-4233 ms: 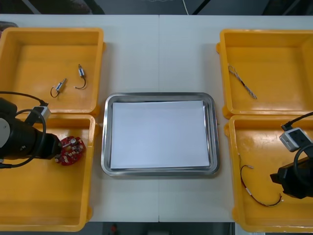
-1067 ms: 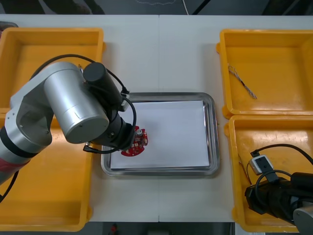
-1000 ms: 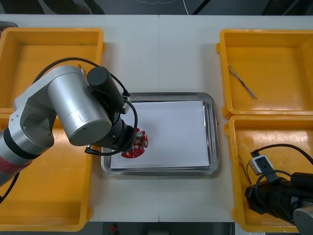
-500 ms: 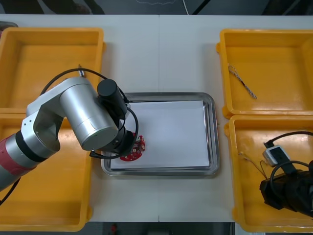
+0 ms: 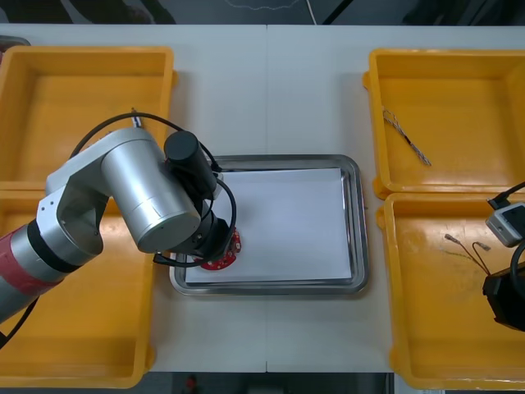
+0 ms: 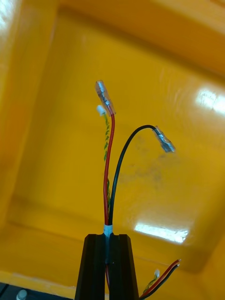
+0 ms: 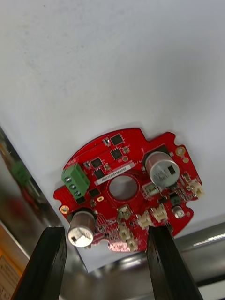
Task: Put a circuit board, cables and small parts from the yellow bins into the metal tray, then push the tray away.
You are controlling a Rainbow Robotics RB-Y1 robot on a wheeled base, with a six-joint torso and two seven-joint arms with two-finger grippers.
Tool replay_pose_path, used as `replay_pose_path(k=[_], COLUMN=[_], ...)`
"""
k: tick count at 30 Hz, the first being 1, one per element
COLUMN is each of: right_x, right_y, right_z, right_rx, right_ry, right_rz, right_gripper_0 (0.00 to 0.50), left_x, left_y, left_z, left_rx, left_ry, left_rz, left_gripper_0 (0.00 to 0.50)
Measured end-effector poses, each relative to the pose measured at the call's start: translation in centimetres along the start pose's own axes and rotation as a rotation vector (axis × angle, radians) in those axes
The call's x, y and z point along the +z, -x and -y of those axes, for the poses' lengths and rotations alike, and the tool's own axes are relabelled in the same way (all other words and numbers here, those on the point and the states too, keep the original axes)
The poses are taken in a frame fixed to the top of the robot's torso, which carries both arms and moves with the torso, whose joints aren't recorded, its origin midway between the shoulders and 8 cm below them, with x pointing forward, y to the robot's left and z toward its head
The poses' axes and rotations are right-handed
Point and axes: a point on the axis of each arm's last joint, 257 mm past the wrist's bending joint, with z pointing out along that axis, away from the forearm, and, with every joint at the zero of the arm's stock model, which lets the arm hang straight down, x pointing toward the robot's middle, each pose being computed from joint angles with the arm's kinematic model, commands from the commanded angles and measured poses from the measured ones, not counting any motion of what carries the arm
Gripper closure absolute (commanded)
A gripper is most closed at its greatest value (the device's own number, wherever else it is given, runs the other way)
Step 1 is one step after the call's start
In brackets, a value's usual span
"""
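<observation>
- Nearest, at 4 o'clock from the tray, the right gripper hangs inside the near right bin. Its jaws are pressed onto a cable with red and black leads. The leads stand free beyond the fingertips, off the bin floor, and a loose end trails beside the fingers.
- At the tray's 8 o'clock corner the left gripper hovers low over the board, jaws spread, one finger on either side. The board lies flat on the white inside, just by the near rim. Whether a finger touches its edge I cannot tell.
- My read: the board step is about done and the cable step is in hand.
- Next, the left arm needs to lift straight up, clear of the board's tall parts, then back off toward 9 o'clock. The right arm has to carry the cable over the bin wall toward 10 o'clock and lower it onto open white.
- In the way: the left arm's bulk covers the tray's 9 o'clock side, so the cable should land toward 3 o'clock or wait. The dangling leads could snag on the bin wall or the tray rim.
- Farther out, the far right bin at 2 o'clock holds a twisted cable.
- In the far left bin at 10 o'clock a small metal part peeks past the arm.
- Both remain to be fetched before the push toward 12 o'clock.
</observation>
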Motion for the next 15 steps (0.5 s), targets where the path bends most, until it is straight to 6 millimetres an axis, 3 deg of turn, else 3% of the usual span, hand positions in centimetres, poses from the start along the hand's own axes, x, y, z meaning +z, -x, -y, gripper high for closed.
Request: replay_pose_path(k=[6,15], right_x=[-1.5,-2.8], right_y=[1.2,3.1], right_z=[-0.5,-0.9], right_rx=[-0.076,-0.163], right_ry=[0.037,0.056], right_rz=[0.012,0.039], right_gripper_0=[0.5,0.5], left_x=[-4.1,-8.9], left_y=[0.8,3.8], left_z=[-0.5,-4.3], left_rx=[-0.029,-0.165], left_ry=[-0.027,-0.048], left_rz=[0.01,0.077], left_gripper_0=[0.0,0.0])
